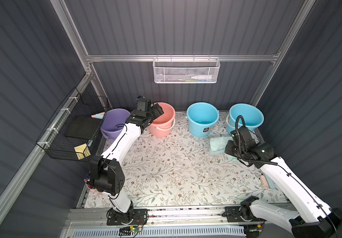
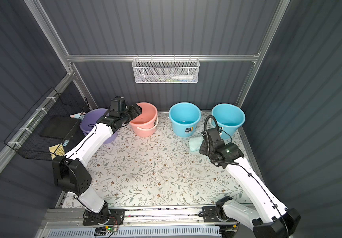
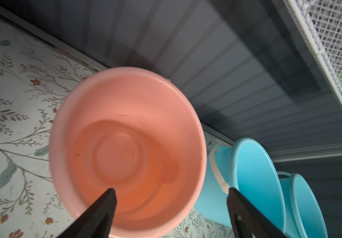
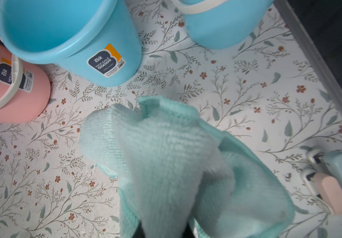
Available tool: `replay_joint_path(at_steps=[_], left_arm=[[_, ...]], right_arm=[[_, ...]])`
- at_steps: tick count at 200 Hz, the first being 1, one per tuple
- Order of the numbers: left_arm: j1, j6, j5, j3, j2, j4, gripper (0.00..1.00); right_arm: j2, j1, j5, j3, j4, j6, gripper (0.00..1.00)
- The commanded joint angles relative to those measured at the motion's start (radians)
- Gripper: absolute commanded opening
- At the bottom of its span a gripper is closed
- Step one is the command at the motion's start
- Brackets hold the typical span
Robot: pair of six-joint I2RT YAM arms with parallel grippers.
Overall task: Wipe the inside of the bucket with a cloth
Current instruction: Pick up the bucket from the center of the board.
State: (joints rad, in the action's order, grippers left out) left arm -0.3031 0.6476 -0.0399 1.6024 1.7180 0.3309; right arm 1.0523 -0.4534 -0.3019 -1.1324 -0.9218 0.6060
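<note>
Hovering at the pink bucket (image 3: 124, 99), the left gripper (image 3: 171, 190) has its jaws spread wide and holds nothing; in the left wrist view one fingertip (image 3: 110, 197) shows against the bucket's bare inside and the other lies outside the rim, toward the nearer blue bucket (image 1: 202, 121). Whether either finger touches the rim cannot be told. The pink bucket stands upright on the floral mat (image 1: 176, 169) at the back wall, between a purple bucket (image 1: 114, 121) and the two blue ones, the farther blue bucket (image 1: 246, 117) sitting by the right edge. The right gripper (image 1: 228, 149) is pressed together on the mint cloth (image 4: 166, 154), which bunches out from its hidden jaws and hangs over the mat just in front of the blue buckets, well apart from the pink one.
</note>
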Motion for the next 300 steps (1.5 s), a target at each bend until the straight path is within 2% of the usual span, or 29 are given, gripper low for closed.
replay_joint_path(at_steps=[1, 27, 61, 88, 117, 144, 173, 246, 300], left_arm=[[-0.045, 0.007, -0.050, 0.065, 0.027, 0.006, 0.87], [-0.086, 0.014, -0.063, 0.105, 0.073, 0.010, 0.87], [-0.159, 0.075, -0.025, 0.138, 0.117, -0.017, 0.86], [-0.203, 0.164, -0.008, 0.154, 0.163, -0.105, 0.82], [-0.288, 0.211, 0.035, 0.305, 0.299, -0.062, 0.81], [-0.332, 0.295, 0.104, 0.349, 0.362, -0.049, 0.81], [-0.361, 0.374, 0.169, 0.344, 0.383, -0.046, 0.81], [-0.391, 0.447, 0.190, 0.374, 0.459, -0.056, 0.77], [-0.393, 0.440, 0.203, 0.429, 0.522, -0.051, 0.64]], right_arm=[[-0.019, 0.052, -0.032, -0.040, -0.066, -0.085, 0.02], [-0.020, 0.118, -0.032, -0.076, -0.096, -0.118, 0.01], [-0.033, 0.199, -0.009, -0.105, -0.104, -0.159, 0.01], [-0.032, 0.219, -0.007, -0.127, -0.116, -0.174, 0.01], [-0.036, 0.224, -0.005, -0.146, -0.128, -0.177, 0.01], [-0.049, 0.226, -0.005, -0.144, -0.130, -0.175, 0.01], [-0.055, 0.226, -0.006, -0.139, -0.132, -0.178, 0.01], [-0.073, 0.229, -0.014, -0.127, -0.130, -0.182, 0.01], [-0.090, 0.229, -0.011, -0.115, -0.131, -0.174, 0.01]])
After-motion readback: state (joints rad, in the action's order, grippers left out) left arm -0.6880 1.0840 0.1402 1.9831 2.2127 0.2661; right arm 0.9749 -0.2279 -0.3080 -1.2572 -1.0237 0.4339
